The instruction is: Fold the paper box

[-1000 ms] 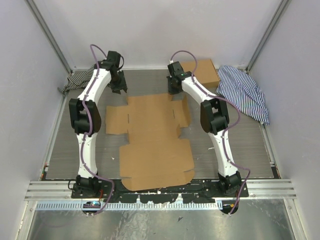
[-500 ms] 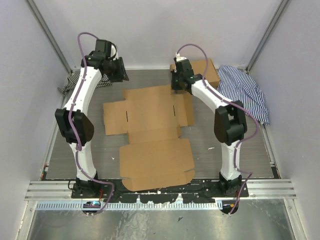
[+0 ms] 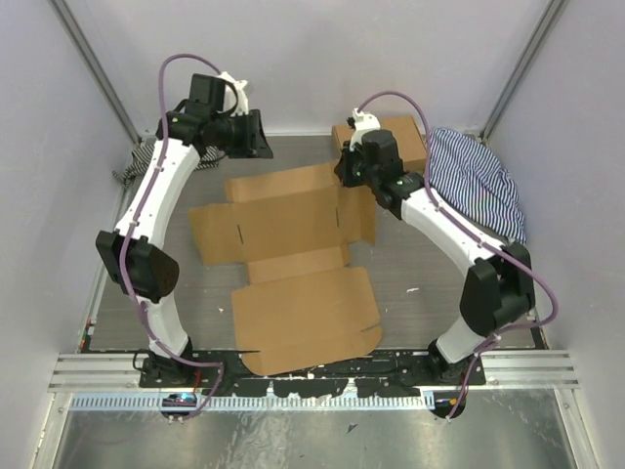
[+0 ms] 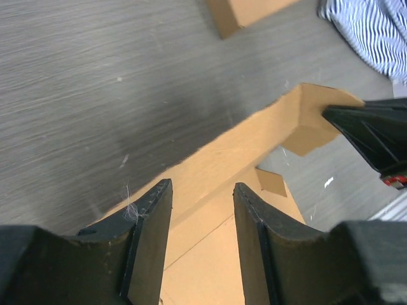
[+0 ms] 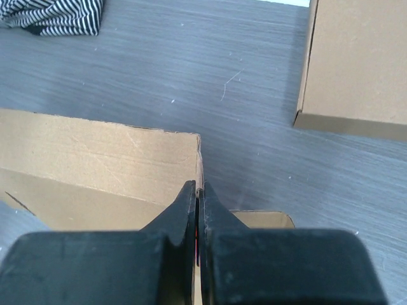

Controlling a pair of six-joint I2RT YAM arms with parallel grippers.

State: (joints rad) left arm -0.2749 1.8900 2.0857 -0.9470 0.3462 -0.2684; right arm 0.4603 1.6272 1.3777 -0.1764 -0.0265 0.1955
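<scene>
You're on the first fold. The paper box's front part lies flat at the centre of the table (image 3: 195, 293) and its back half is lifted, with the flap (image 3: 278, 184) at its 12 o'clock edge tilted up. Your right gripper (image 5: 198, 188) is pinched tight on the flap's 3 o'clock end. Your left gripper (image 4: 202, 187) hangs over the 11 o'clock end, fingers (image 4: 149, 235) partly open, with the flap's edge running through the gap. I can't tell whether they touch it. Next, I'd judge, close the left on that edge, then raise both ends together so the crease runs straight.
</scene>
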